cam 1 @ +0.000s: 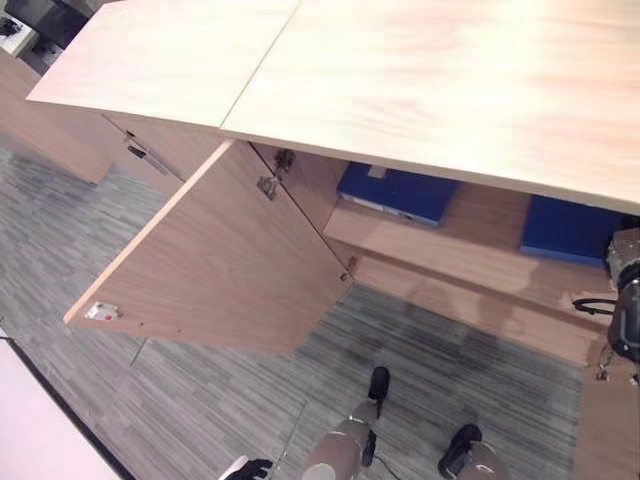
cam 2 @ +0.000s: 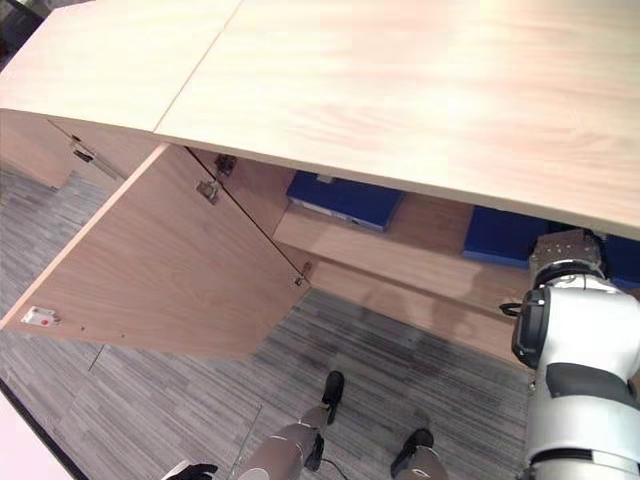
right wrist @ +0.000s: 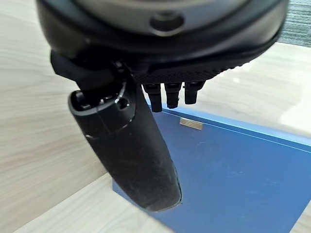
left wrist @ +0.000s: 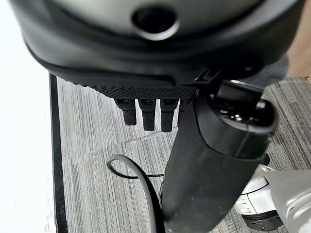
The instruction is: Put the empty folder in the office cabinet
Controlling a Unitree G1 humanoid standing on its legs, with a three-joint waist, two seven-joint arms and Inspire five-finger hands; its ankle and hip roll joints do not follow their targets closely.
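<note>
A blue folder [right wrist: 233, 170] lies flat on the shelf inside the open office cabinet, at its right side [cam 2: 500, 235]. My right hand [right wrist: 160, 43] hovers just over it with straight fingers and the thumb [right wrist: 131, 155] stretched out across its near corner, gripping nothing. The right arm reaches in under the cabinet top [cam 1: 450, 80], which hides the hand from the eye views. A second blue folder [cam 1: 395, 192] lies further left on the same shelf [cam 1: 480, 240]. My left hand [cam 1: 250, 468] hangs low over the carpet, its fingers [left wrist: 146, 114] straight and empty.
The left cabinet door [cam 1: 220, 260] swings wide open toward me over the grey carpet [cam 1: 430, 370]. A white surface with a dark edge [cam 1: 40, 430] borders the floor at the lower left. More closed cabinet fronts [cam 1: 150, 150] run off to the left.
</note>
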